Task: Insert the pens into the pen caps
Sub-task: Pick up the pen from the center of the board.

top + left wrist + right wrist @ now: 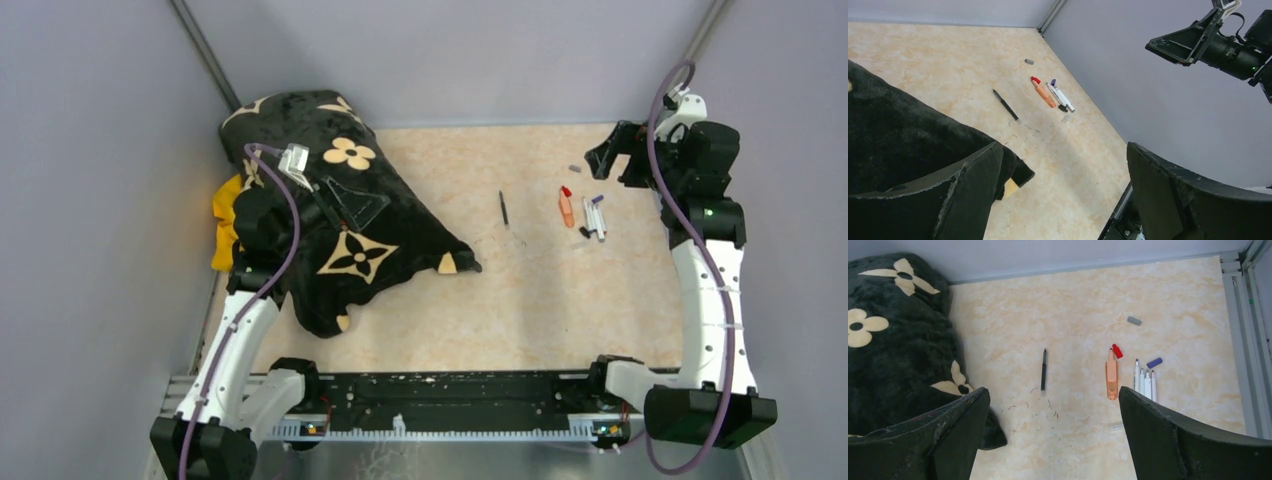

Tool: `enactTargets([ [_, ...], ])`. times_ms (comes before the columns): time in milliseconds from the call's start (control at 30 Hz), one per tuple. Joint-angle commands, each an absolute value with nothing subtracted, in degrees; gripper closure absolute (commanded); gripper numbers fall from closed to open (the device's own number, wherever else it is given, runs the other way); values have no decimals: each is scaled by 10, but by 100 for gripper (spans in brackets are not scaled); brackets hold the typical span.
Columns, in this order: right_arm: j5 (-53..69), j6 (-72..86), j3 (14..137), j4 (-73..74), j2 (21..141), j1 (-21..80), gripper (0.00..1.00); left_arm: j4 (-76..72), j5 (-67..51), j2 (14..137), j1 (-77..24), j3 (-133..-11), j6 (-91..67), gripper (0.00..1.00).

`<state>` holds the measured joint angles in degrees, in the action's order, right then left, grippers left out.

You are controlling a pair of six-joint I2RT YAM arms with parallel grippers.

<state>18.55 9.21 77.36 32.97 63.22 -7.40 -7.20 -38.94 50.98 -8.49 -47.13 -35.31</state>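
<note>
Claws both gape wide and hold nothing: my right gripper (1053, 392) hangs over the marbled table (1073, 305), my left gripper (1064, 146) above the black flower-patterned blanket (330, 190). The orange marker (1111, 380) lies with the red cap (1117, 351) just beside its tip. Next to it lie the white markers (1147, 385), the purple cap (1154, 362) at their tips. The grey cap (1133, 320) sits apart. The thin dark pen (1043, 370) lies alone between blanket and markers.

The desk (520, 310) is surfaced in a smooth, matt, marble-patterned beige. The blanket (330, 220) is made of thick black plush cloth. The white markers (1146, 385) and orange marker (1111, 375) are cased in smooth plastic. The left gripper (1064, 150) is fitted with matt black fingers (1168, 190), roughened at the edges.
</note>
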Motion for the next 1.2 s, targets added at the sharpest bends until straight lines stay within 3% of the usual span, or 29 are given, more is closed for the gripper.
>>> enactTargets([
  [0,212,92,781,300,649,-80,1,-128,-417,521,-82,-488,-369,1],
  [200,402,41,768,256,695,-80,1,-190,-419,533,-81,-454,-391,1],
  [267,518,-24,771,255,717,-75,1,-200,-418,537,-81,-445,-393,1],
  [333,556,-100,785,292,736,-58,1,-204,-418,544,-81,-440,-391,1],
  [467,506,-183,805,346,769,-18,1,-209,-419,562,-81,-435,-383,1],
  [700,445,-155,791,301,842,-7,1,-200,-449,592,-81,-416,-364,1],
  [867,316,-169,780,288,885,56,1,-204,-443,601,-81,-404,-367,1],
  [1167,161,-112,804,255,1016,138,37,-229,-439,620,-81,-394,-391,1],
])
